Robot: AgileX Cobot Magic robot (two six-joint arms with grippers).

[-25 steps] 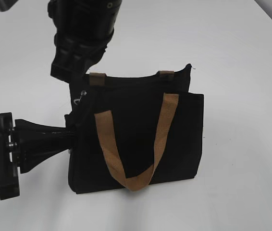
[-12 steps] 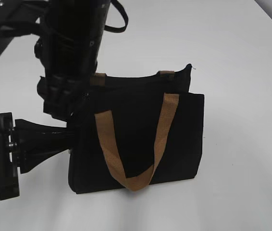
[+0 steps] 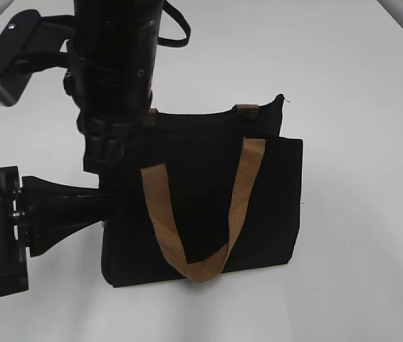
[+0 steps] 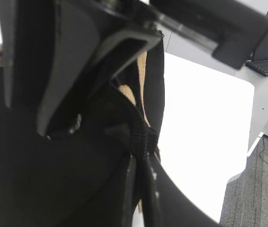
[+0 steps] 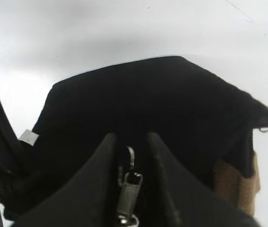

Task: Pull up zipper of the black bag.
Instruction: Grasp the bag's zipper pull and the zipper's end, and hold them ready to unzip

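Zipper (image 5: 128,187) sits between the right gripper's (image 5: 130,156) parted fingers at the bag's (image 3: 208,206) left top corner; left gripper (image 3: 105,203) clamps the bag's side. Next: pinch, then pull.

Both arms are glossy black, the right arm (image 3: 116,64) bearing a silver-grey bracket (image 3: 6,60) and looping black cable (image 3: 176,28).
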